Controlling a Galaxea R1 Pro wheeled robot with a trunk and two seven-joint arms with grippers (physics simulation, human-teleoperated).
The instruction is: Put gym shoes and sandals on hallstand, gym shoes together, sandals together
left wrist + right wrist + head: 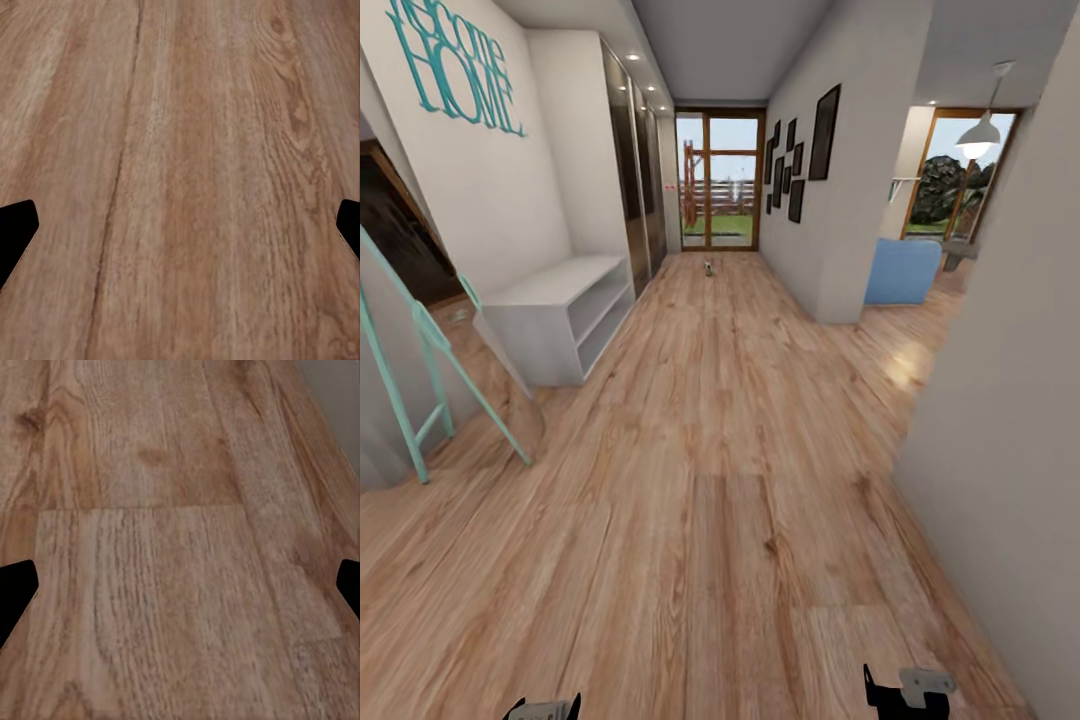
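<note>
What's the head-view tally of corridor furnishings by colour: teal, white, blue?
Teal: 2 (teal wall lettering, teal ladder-like leaning frame)
White: 2 (low white two-shelf bench, white cone-shaped pendant lamp)
Blue: 1 (blue upholstered seat)
Total: 5

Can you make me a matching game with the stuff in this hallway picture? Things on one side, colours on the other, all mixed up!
Things:
1. wall letters
2. low bench with shelves
3. floor
4. armchair

Colours:
A. light brown wood
B. blue
C. white
D. turquoise

Pairs: 1-D, 2-C, 3-A, 4-B
</note>
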